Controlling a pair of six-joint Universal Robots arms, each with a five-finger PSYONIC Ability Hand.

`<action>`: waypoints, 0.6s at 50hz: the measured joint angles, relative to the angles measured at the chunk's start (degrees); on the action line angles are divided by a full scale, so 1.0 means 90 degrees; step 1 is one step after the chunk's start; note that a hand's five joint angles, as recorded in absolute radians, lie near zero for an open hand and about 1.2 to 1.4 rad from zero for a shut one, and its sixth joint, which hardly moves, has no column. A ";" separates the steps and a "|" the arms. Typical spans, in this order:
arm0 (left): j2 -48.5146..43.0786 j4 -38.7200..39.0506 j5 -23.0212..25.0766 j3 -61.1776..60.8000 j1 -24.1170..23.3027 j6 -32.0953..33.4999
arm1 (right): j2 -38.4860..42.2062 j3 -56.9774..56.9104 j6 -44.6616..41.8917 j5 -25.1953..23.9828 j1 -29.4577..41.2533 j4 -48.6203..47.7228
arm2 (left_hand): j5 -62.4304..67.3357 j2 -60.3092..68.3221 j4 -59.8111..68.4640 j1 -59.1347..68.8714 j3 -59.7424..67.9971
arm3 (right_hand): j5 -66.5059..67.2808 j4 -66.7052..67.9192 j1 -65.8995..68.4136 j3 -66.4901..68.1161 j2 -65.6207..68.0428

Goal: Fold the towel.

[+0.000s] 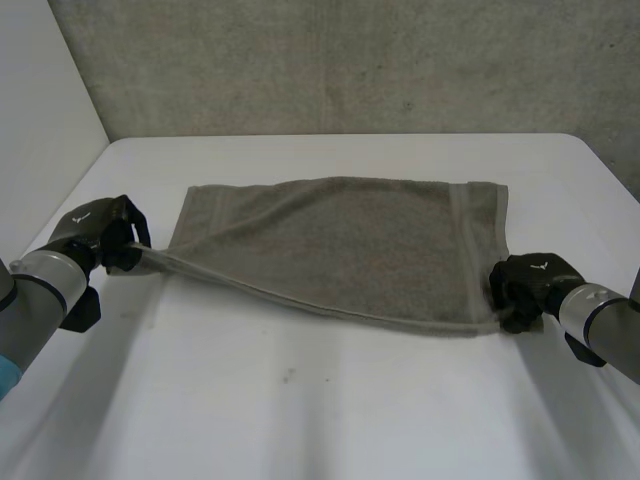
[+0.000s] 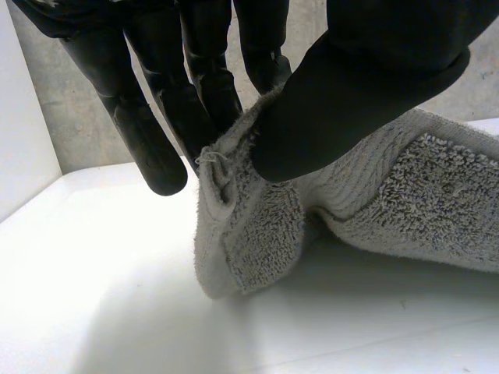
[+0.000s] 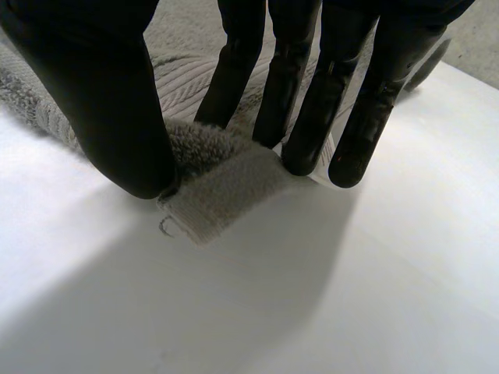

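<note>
A grey towel (image 1: 340, 240) lies spread across the white table (image 1: 300, 400), its long side running left to right. My left hand (image 1: 105, 228) is at the towel's near left corner, which is drawn out sideways and lifted a little. In the left wrist view the thumb (image 2: 351, 86) pinches that corner (image 2: 249, 226) against the fingers (image 2: 195, 86). My right hand (image 1: 525, 288) sits on the near right corner. In the right wrist view its thumb (image 3: 117, 117) and fingers (image 3: 304, 117) close on a small flap of the towel (image 3: 226, 195) against the table.
A concrete wall (image 1: 350, 60) stands behind the table's far edge and a white panel (image 1: 40, 120) at the left. Bare tabletop lies in front of the towel.
</note>
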 measured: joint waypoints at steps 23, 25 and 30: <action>-0.0059 -0.0001 0.0000 0.0001 -0.0011 0.0003 | -0.0355 0.0228 0.0073 0.0031 -0.0014 -0.0203 | 0.0000 0.0000 0.0000 0.0000 0.0000 | 0.0053 -0.0061 -0.0098 -0.0074 -0.0069; -0.0057 -0.0003 0.0000 -0.0001 -0.0014 0.0005 | -0.0384 0.0372 0.0002 0.0006 -0.0009 -0.0156 | 0.0000 0.0000 0.0000 0.0000 0.0000 | -0.0379 -0.0447 -0.0567 -0.0463 -0.0459; -0.0056 -0.0006 0.0000 -0.0008 -0.0027 0.0004 | -0.0361 0.0487 -0.0208 0.0001 -0.0016 -0.0120 | 0.0000 0.0000 0.0000 0.0000 0.0000 | -0.0544 -0.0597 -0.0739 -0.0605 -0.0599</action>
